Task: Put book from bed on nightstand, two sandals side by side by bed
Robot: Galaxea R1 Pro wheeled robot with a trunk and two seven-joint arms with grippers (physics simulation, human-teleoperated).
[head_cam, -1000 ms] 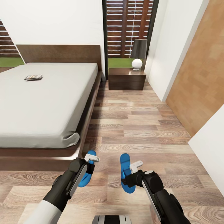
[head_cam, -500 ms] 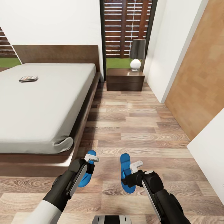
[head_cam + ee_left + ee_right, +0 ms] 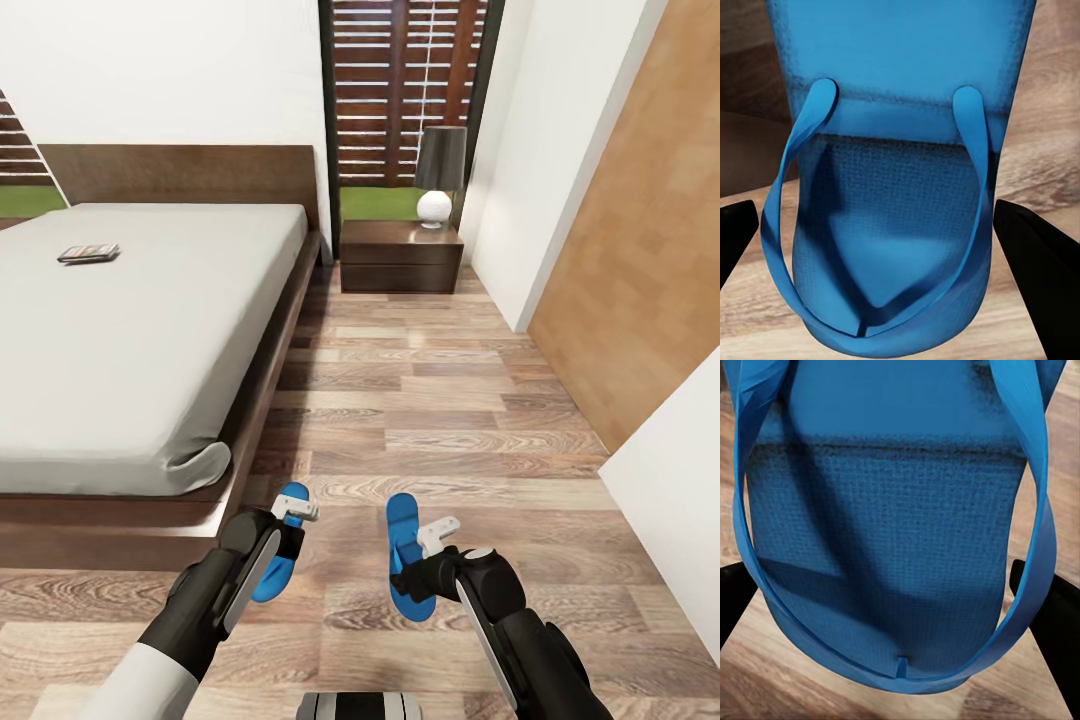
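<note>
Two bright blue sandals hang just above the wood floor in front of me. My left gripper (image 3: 296,511) is shut on the left sandal (image 3: 272,570), next to the corner of the bed (image 3: 150,340). My right gripper (image 3: 437,533) is shut on the right sandal (image 3: 402,540). Up close, the left sandal (image 3: 892,195) sits between dark fingers (image 3: 1033,251), and the right sandal (image 3: 892,547) fills the space between fingers (image 3: 1057,622). The book (image 3: 88,253) lies far back on the mattress. A nightstand (image 3: 400,256) stands beside the headboard.
A lamp (image 3: 440,175) with a dark shade and white base stands on the nightstand. A white wall and wooden door panel (image 3: 640,230) close off the right side. Plank floor (image 3: 430,400) stretches between the bed and that wall.
The whole view has shifted slightly, with the bed and nightstand sliding left in the picture. Both sandals keep their place in the grippers.
</note>
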